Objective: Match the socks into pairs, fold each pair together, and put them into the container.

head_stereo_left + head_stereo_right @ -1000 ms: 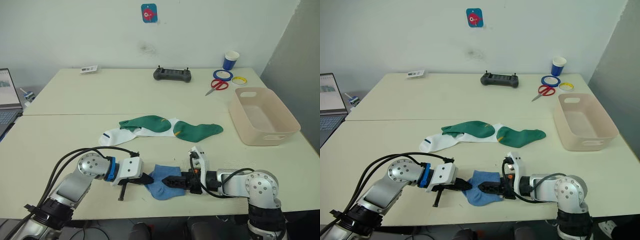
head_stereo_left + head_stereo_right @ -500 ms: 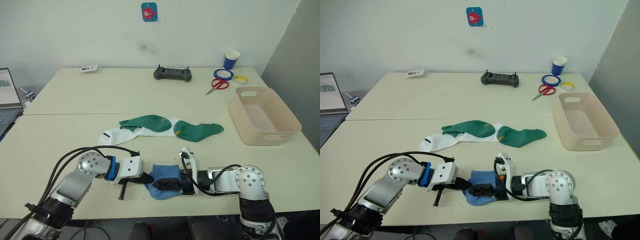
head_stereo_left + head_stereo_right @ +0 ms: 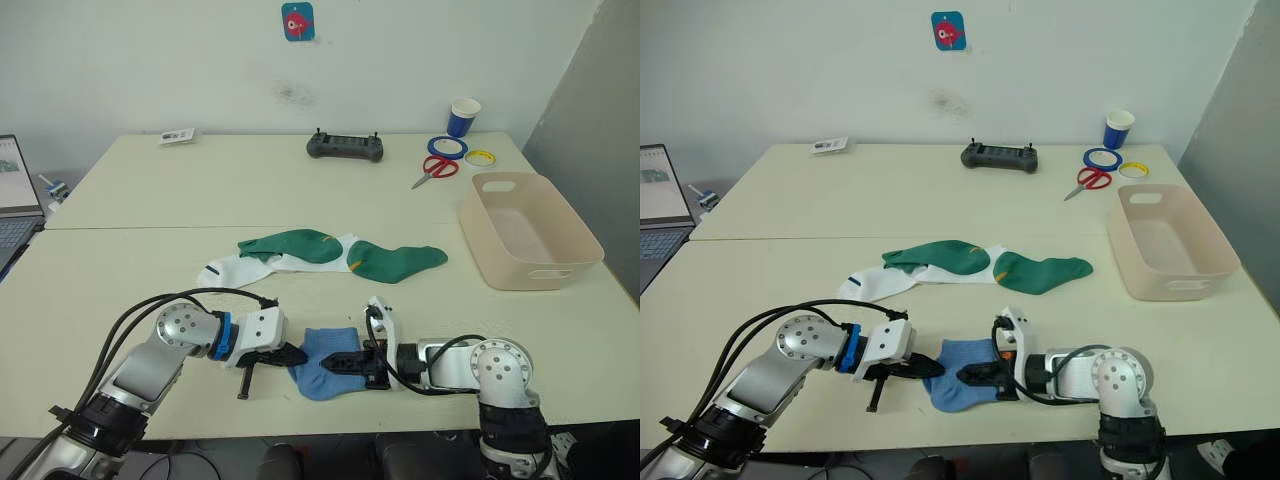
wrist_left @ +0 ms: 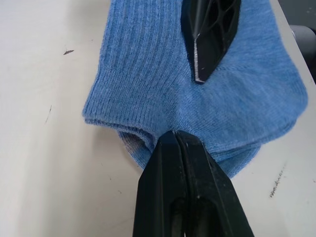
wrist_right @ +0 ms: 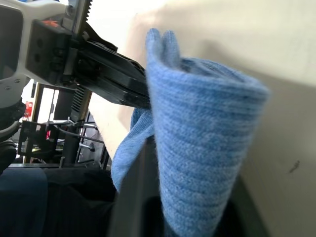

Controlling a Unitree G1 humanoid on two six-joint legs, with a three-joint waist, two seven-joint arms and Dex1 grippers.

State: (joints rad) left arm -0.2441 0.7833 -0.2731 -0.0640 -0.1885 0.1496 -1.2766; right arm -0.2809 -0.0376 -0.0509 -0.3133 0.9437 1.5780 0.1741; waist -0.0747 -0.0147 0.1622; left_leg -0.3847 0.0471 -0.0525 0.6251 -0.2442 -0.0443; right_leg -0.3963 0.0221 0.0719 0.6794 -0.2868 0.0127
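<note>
While left hand [image 3: 297, 354] pinches blue pair [image 3: 325, 362] | right hand [image 3: 330, 364] grips it too

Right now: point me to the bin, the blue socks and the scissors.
bin [image 3: 574, 238]: left eye view, on its right sloping wall.
blue socks [image 3: 322, 377]: left eye view, on the folded fabric between the grippers.
scissors [image 3: 438, 166]: left eye view, on the red handles.
</note>
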